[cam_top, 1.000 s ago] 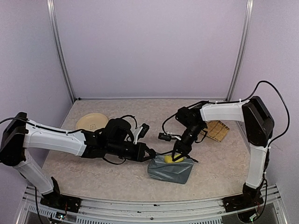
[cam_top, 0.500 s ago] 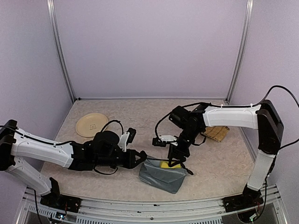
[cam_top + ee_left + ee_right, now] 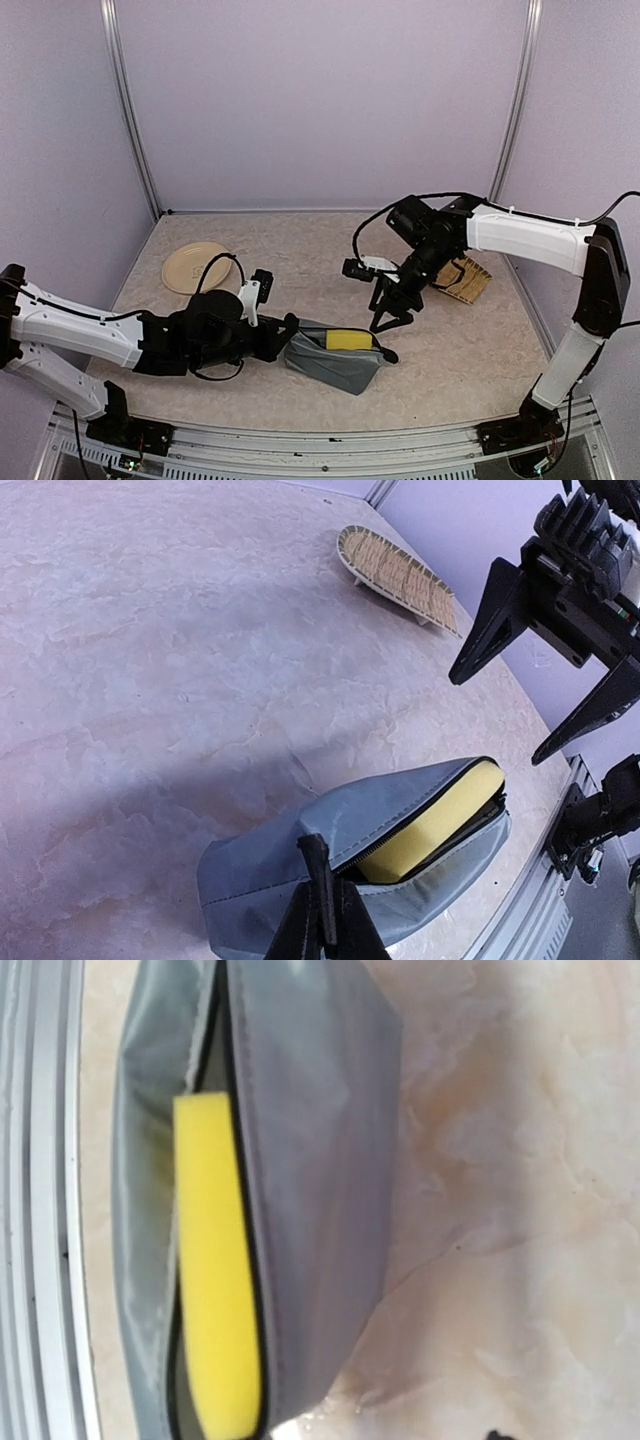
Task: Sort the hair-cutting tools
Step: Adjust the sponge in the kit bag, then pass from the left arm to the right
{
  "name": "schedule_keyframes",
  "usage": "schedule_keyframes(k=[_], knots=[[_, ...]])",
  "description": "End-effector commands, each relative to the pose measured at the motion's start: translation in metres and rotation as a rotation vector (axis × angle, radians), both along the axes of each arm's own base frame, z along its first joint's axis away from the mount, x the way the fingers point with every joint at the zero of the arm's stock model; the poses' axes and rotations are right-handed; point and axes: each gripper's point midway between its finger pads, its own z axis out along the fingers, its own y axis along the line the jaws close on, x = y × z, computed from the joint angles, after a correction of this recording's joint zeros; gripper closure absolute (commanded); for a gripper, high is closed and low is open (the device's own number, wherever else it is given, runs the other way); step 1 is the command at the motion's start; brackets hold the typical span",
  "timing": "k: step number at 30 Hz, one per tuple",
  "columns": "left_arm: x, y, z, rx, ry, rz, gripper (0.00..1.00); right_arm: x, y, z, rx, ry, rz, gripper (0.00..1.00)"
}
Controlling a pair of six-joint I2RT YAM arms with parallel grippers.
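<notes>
Hair-cutting tools cannot be made out in any view. The left gripper (image 3: 290, 326) pinches the rim of the grey zip pouch (image 3: 335, 365), which has been dragged leftward with its yellow block (image 3: 349, 340). Beyond, the right gripper (image 3: 392, 320), fingers spread, has lifted clear of it.

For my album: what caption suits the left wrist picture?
Left gripper pinches the edge of the grey pouch, a yellow block poking from its open zip, the right gripper open nearby.

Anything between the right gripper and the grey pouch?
Nothing: only bare table separates the right gripper from the grey pouch, clearest in the left wrist view.
</notes>
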Motion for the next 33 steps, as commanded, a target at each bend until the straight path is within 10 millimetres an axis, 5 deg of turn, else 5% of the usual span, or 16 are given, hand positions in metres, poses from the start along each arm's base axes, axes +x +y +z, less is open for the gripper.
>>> schedule_keyframes(k=[1,4,13,23,28,33], knots=[[0.005,-0.003,0.023,-0.061,-0.078,0.016,1.0,0.007,0.01,-0.003,0.022,0.033,0.0,0.24],[0.005,-0.007,0.024,-0.064,-0.086,0.01,1.0,0.011,0.026,-0.007,0.033,0.053,0.027,0.01],[0.004,-0.01,0.031,-0.064,-0.113,0.012,1.0,0.003,0.057,-0.036,-0.002,0.112,0.075,0.02],[0.006,-0.013,0.034,-0.05,-0.138,0.008,1.0,-0.005,0.066,-0.065,-0.041,0.202,0.064,0.86],[0.011,-0.011,0.032,-0.034,-0.157,0.047,1.0,-0.021,0.063,-0.095,-0.169,0.104,0.096,1.0],[0.018,0.004,0.036,-0.062,-0.157,0.134,0.97,0.014,0.047,-0.098,-0.291,-0.155,0.013,1.0]])
